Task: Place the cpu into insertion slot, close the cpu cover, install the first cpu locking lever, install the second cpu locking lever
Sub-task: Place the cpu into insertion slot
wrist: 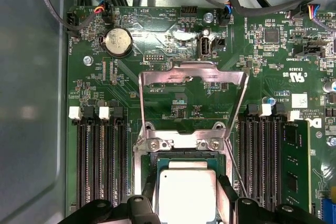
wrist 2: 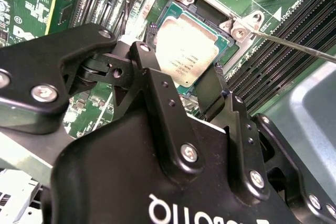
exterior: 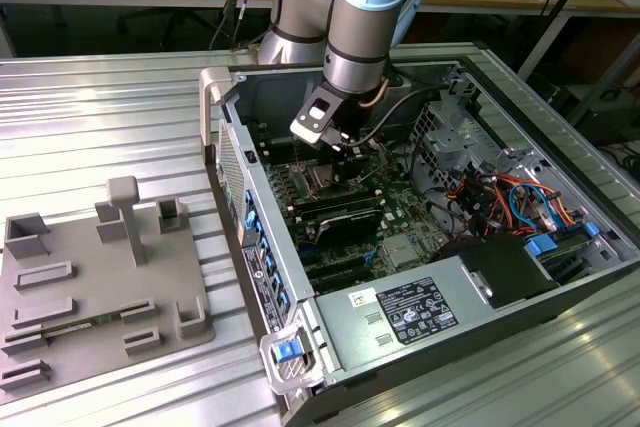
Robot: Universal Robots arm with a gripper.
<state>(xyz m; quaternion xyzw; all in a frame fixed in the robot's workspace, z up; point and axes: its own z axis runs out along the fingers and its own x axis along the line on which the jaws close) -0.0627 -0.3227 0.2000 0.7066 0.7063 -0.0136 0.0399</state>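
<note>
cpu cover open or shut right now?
Open. In the first wrist view the cpu cover stands swung up on its hinge, board visible through its cut-out; the cpu lies uncovered.

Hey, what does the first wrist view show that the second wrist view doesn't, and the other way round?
First wrist view: the cpu cover standing raised open, and a round coin battery farther up the board. Second wrist view: the gripper with its black linkages and body close up. Shared: the cpu lying in the insertion slot, silver face up, the gripper right over it, and a thin metal rod beside the slot.
</note>
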